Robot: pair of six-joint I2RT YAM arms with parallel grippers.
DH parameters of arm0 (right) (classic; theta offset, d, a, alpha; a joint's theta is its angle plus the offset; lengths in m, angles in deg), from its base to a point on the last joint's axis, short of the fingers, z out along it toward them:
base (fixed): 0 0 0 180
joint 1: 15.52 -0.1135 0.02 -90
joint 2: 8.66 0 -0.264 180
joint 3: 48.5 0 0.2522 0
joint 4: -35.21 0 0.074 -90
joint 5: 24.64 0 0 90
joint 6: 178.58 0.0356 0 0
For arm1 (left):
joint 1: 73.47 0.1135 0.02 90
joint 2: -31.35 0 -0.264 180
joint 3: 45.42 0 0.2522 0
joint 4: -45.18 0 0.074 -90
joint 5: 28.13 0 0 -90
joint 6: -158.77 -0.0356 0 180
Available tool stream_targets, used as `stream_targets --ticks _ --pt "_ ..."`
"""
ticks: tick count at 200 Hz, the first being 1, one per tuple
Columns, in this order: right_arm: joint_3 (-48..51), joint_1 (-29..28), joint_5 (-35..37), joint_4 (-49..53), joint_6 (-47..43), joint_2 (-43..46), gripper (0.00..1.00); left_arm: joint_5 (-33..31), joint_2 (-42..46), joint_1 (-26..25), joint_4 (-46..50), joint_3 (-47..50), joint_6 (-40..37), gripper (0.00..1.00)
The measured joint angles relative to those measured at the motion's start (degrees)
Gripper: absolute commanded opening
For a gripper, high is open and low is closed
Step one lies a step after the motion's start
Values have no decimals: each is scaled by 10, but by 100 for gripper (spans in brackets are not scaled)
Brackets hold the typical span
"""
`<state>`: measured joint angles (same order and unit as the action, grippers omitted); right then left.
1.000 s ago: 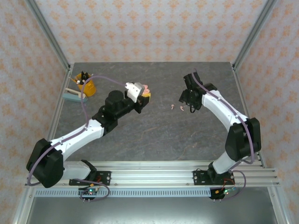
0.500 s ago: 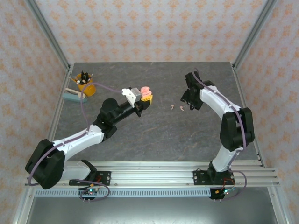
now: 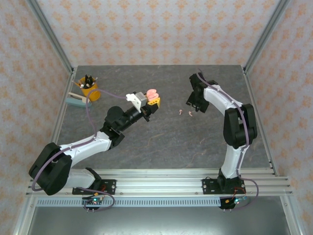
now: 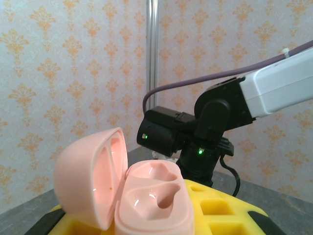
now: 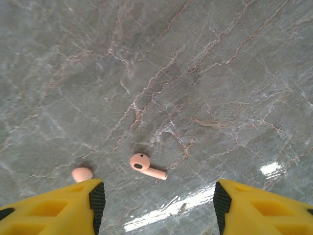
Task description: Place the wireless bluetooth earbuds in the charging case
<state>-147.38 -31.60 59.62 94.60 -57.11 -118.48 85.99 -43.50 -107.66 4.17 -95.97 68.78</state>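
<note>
Yellow cup [image 3: 89, 90] far left — earbuds [image 5: 143, 165] mid-table.

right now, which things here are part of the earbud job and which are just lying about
Job: open pink charging case, held in the left claw; stemmed pink earbud and second pink earbud, below the open right claw.
Lying about: yellow pot; teal object beside it.

A grey, veined stone-look tabletop [image 3: 161, 147] is backed by cream wallpaper [image 3: 161, 34] with orange damask motifs. Near its far left corner stands a small yellow cup [image 3: 91, 91] of dark sticks [image 3: 88, 79], a flat pale-teal object [image 3: 77, 101] lying just beside it.
</note>
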Motion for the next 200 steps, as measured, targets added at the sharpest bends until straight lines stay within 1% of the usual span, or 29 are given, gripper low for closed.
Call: stream_targets --ticks 27,104,200 --pt "0 0 -3 2 -12 -23 52 -4 2 0 2 0 0 0" --pt "-3 0 -59 -11 -67 -37 50 -4 3 0 18 0 0 0" --pt "-46 0 -63 -2 -116 -94 42 -4 3 0 41 0 0 0"
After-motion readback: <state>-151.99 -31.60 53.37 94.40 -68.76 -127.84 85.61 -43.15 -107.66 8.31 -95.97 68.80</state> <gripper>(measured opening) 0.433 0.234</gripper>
